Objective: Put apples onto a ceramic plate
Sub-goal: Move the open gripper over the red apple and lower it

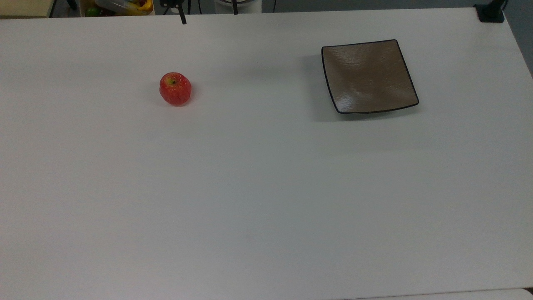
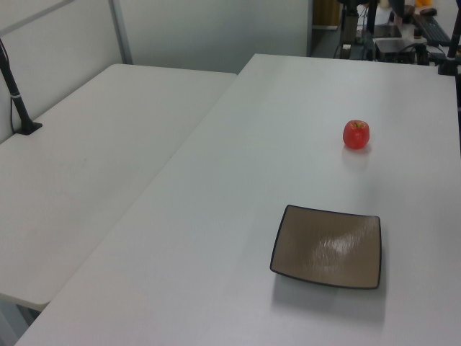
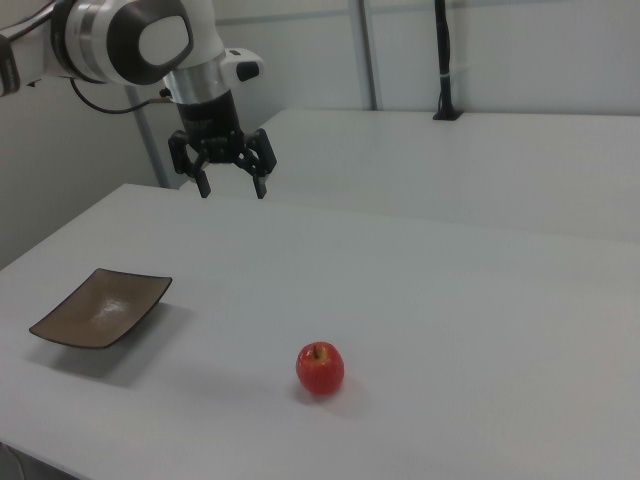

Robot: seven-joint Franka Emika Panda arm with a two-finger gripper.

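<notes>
Resting on the white worktop (image 1: 266, 187), the apple (image 1: 175, 88) is well apart from the bare ceramic plate (image 1: 368, 76).
In the top view the apple lies toward the top view's left and the plate toward the top view's right, with nothing on it. In the left view the apple (image 2: 356, 134) sits beyond the plate (image 2: 328, 246). In the right view the tool (image 3: 232, 190) hangs above the worktop with its fingers apart, holding nothing; the plate (image 3: 101, 307) is on the right view's left, the apple (image 3: 320, 368) nearer the middle.
</notes>
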